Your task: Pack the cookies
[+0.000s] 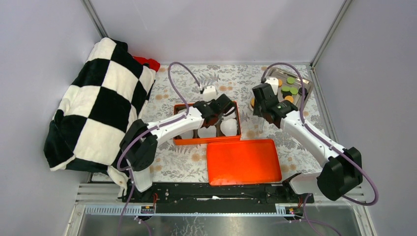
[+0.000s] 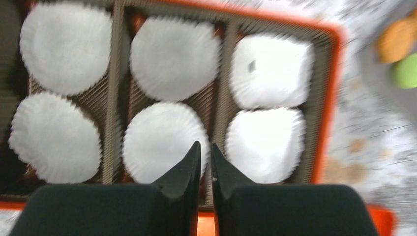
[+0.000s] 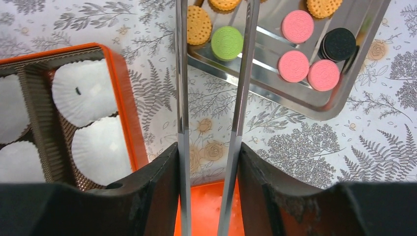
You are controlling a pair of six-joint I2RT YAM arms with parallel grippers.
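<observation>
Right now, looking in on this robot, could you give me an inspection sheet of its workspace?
Surface: floral-patterned table, orange lid lying near the bases.
Job's things: cookies on a metal tray, far right; orange box holds six empty paper cups.
Clutter: checkered cloth, far left, red item behind.
Grippers: left gripper shut, empty, over the box; right gripper open, at the tray.
Cables: purple cables loop off both arms.
Surroundings: plain walls, metal posts.

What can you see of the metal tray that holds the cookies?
The tray is shiny metal, seemingly steel, rectangular with rounded corners and a low raised rim. It lies flat on the floral cloth at the far right of the table, to the right of the orange box and apart from it. On it lie cookies, flat: pink, black, green and orange.
</observation>
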